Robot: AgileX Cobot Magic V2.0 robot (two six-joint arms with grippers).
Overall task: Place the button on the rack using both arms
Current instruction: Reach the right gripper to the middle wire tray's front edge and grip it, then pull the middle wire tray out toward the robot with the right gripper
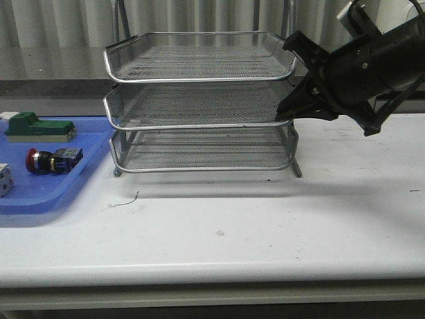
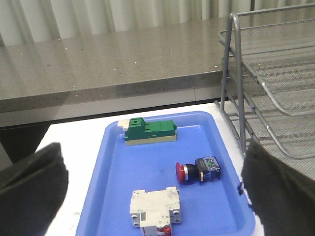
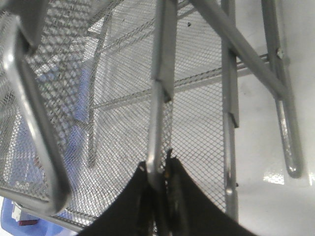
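Note:
The button, red-headed with a black body, lies on its side in the blue tray, left of the rack. In the left wrist view the button lies near the tray's rack-side edge. My left gripper hovers open in front of the tray, short of it, its fingers spread wide with nothing between them. It does not show in the front view. My right gripper is at the rack's right side, shut on the chrome rim of the middle tier; both pads pinch that rim.
A green-and-beige block and a white breaker block share the blue tray. The wire rack stands close beside the tray. A grey stone ledge runs behind the white table.

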